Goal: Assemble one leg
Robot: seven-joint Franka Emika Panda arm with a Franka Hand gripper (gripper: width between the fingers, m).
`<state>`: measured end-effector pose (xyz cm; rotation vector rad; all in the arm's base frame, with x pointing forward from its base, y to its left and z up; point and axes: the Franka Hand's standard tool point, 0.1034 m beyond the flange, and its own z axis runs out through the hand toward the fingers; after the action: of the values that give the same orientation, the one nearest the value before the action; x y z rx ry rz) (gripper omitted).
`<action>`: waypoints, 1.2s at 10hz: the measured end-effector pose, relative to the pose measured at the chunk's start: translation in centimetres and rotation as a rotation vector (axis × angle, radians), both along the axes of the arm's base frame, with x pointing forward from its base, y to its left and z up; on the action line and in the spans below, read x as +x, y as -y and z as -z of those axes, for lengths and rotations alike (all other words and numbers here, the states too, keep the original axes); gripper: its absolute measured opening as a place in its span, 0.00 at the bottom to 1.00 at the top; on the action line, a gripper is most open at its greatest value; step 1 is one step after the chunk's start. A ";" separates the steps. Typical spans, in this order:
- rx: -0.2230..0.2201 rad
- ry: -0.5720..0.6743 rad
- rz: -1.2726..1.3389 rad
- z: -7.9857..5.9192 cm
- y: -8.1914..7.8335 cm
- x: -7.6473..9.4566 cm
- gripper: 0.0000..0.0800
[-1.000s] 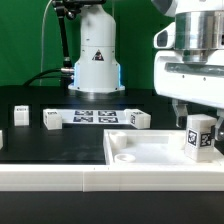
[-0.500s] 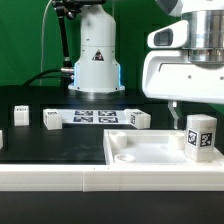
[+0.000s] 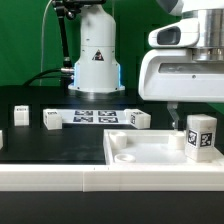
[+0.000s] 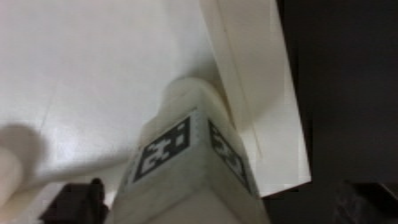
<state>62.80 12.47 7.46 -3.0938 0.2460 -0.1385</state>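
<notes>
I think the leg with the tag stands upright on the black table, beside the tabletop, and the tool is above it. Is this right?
Not quite. In the exterior view the leg stands upright on the white tabletop itself, near its corner at the exterior view's right, not on the black table. The wrist view also shows white board under it. The tool is above it, as you say.

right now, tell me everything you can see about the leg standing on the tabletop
The leg is a small white square post, plastic by the look, with black-and-white tags on two faces. It stands upright on the white tabletop near the edge at the exterior view's right. The hand hangs above it; no contact shows.
</notes>
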 end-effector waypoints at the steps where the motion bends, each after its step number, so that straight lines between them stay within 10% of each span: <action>1: -0.007 0.002 -0.071 0.0 0.3 0.1 0.81; 6: -0.017 0.005 -0.179 0.0 0.5 0.1 0.78; 8: -0.017 0.005 -0.179 0.0 0.5 0.1 0.36; 12: -0.003 0.001 -0.053 0.1 0.5 0.1 0.36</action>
<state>62.88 11.94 7.38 -3.0994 0.1636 -0.1393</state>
